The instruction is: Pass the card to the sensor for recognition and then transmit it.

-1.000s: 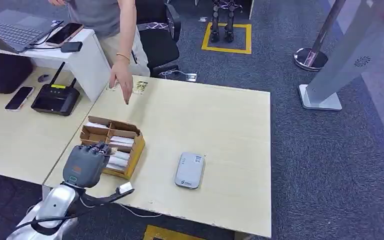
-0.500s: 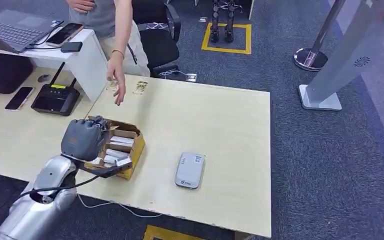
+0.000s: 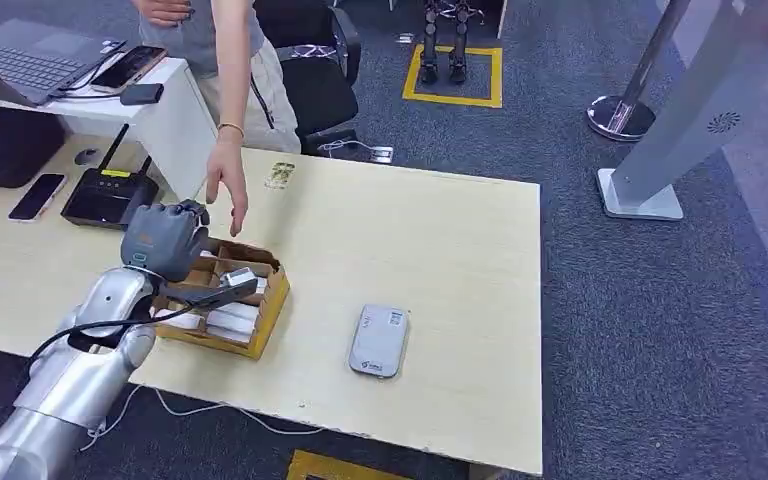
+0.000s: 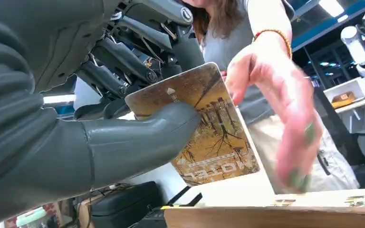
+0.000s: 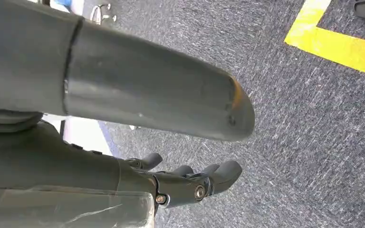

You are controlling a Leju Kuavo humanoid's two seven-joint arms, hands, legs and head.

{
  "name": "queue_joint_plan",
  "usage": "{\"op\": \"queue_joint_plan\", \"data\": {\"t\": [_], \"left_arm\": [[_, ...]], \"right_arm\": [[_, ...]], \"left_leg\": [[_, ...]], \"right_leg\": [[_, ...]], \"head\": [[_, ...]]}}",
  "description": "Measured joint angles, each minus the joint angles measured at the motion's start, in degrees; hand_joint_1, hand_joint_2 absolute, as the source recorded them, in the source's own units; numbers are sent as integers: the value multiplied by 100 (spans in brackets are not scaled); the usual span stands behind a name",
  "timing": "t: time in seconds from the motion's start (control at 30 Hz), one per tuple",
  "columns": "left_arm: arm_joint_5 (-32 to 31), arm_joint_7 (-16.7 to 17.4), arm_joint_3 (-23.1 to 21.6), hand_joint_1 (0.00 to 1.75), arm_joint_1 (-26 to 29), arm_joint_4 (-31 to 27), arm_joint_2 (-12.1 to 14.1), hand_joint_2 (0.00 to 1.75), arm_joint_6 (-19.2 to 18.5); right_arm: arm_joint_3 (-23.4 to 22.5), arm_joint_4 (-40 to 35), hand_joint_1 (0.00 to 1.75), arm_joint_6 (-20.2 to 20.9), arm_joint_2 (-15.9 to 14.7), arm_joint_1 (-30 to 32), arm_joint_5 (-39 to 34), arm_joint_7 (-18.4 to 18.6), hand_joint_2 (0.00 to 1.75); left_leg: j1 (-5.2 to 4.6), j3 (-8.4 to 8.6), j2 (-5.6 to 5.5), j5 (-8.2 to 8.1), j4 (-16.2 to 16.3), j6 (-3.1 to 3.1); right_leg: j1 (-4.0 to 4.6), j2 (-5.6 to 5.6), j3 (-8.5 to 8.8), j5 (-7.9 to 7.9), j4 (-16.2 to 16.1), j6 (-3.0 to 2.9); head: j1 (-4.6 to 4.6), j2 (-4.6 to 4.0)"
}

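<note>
My left hand (image 3: 165,240) hovers over the far end of the cardboard box (image 3: 278,290), which holds several white card packs. In the left wrist view its thumb (image 4: 138,137) and fingers pinch a brown printed card (image 4: 214,137), held upright. A person's hand (image 3: 228,190) hangs just beyond my left hand, close to the card (image 4: 285,95). The grey card sensor (image 3: 378,340) lies flat on the table to the right of the box. My right hand (image 5: 190,183) hangs over the carpet, holding nothing, with its thumb apart from its fingers.
The person stands at the table's far left corner. A small card (image 3: 280,175) lies on the table (image 3: 440,250) near the far edge. A router (image 3: 110,195), a phone (image 3: 38,196) and a laptop (image 3: 20,60) sit on the desks to the left.
My left hand has risen from the near side of the box and moved to its far end with the card. The person's hand has shifted left, nearer my hand.
</note>
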Motion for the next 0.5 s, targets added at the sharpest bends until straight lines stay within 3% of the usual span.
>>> {"op": "queue_joint_plan", "data": {"t": [0.47,0.5], "left_arm": [[-57,15,0,175,-167,234,-42,175,83],[-57,15,0,0,-167,238,-42,175,89]], "right_arm": [[0,-2,0,2,37,-6,46,0,0],[0,-2,0,2,37,-6,48,-2,0]], "left_leg": [[0,0,1,0,0,0],[0,0,1,0,0,0]], "right_leg": [[0,1,0,0,0,0],[0,2,0,0,0,0]], "head": [[-2,0],[-2,0]]}}
